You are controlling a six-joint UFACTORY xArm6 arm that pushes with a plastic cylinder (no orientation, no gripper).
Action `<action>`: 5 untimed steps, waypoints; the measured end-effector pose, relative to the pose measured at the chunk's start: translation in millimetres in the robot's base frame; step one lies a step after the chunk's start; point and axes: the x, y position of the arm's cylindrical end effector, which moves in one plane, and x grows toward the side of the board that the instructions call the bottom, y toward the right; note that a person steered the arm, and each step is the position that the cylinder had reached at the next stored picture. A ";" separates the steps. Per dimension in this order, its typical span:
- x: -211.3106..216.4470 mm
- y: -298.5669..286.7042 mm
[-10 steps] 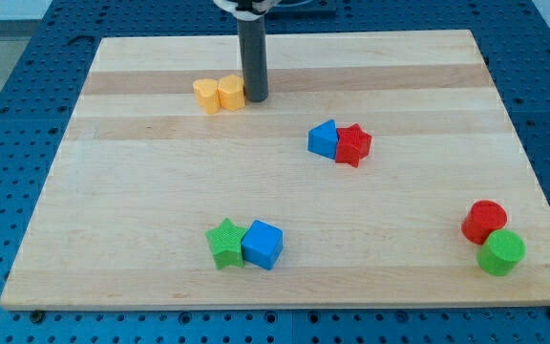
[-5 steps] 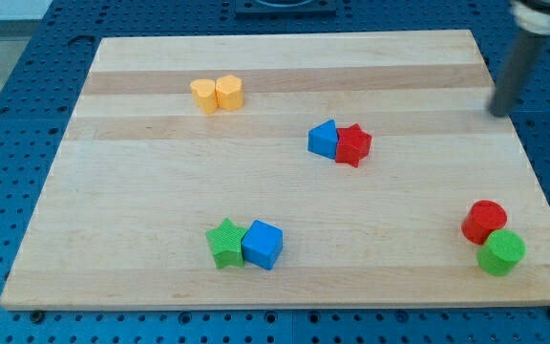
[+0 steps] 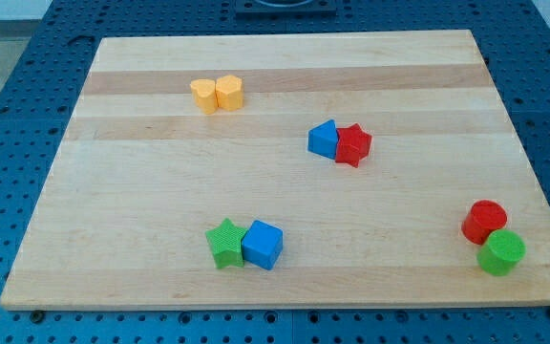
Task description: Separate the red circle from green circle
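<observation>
1. Nearest, at the view's bottom right, the green circle (image 3: 501, 252) sits close to the board's (image 3: 160, 191) right edge, touching the red circle (image 3: 484, 221), which lies just above it and slightly toward the view's left.
2. Also low in the view, left of centre, a green star (image 3: 224, 243) touches a blue cube (image 3: 262, 245) on its right.
3. Farther up, near the middle, a blue block (image 3: 324, 139) of unclear shape touches a red block (image 3: 353, 145), star-shaped, on its right.
4. Farthest, toward the view's top left, two yellow blocks (image 3: 217, 94) stand side by side, touching.
5. Around the wooden board lies a blue perforated table (image 3: 8, 86).
6. My tip does not show in the view, so I cannot tell its place relative to the blocks; there are no jaws whose state could be told.
</observation>
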 end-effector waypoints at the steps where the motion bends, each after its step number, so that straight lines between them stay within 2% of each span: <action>1: 0.1 -63.4; 3: 0.2 -201.0; 5: -25.8 -224.9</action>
